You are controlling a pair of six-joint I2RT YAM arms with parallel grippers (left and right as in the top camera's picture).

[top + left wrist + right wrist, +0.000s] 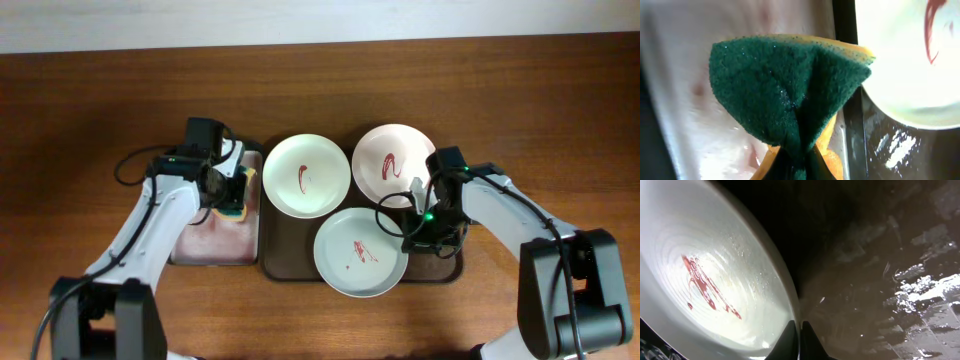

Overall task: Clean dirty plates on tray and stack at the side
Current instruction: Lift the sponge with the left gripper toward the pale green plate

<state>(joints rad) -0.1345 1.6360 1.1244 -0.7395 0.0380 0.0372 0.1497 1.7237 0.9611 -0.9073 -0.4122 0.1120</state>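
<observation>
The right jaws pinch the rim of a round pale sauce-streaked plate (740, 255) on the dark brown rectangular tray (890, 255) (probably steadying it); the left jaws clamp a green-yellow sponge (785, 85) for scrubbing.

Three round shallow plates lie flat on the dark brown tray (283, 255), each marked with a red sauce squiggle; the left plate (306, 176) and right plate (393, 164) sit side by side at the far edge; the front plate (360, 253) overhangs the near rim.
</observation>
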